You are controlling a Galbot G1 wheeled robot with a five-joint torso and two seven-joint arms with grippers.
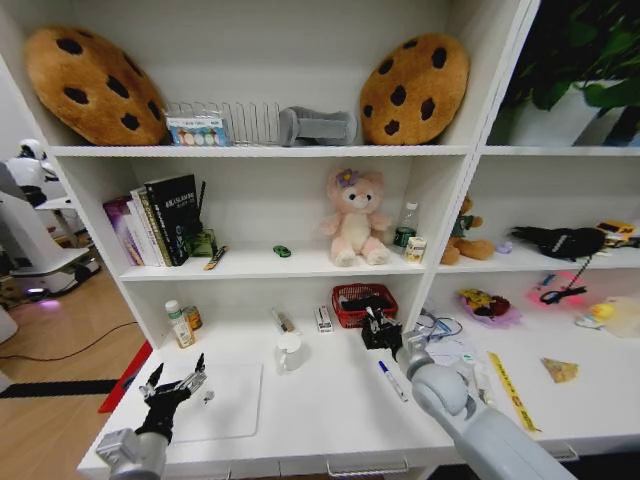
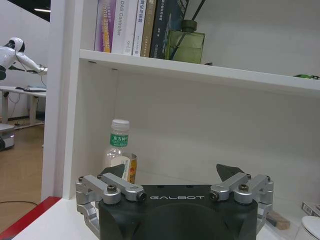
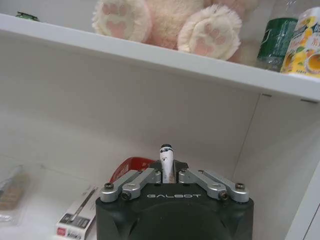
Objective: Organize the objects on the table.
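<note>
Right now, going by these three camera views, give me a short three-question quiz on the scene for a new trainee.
1. True or false: the left claw is open and holds nothing.
2. What is the right claw shut on? A) a white marker pen B) a mug C) a bottle
3. Fill in: the plush toy sits on the shelf just above the red ___.

Key: 1 true; 2 A; 3 basket.
</note>
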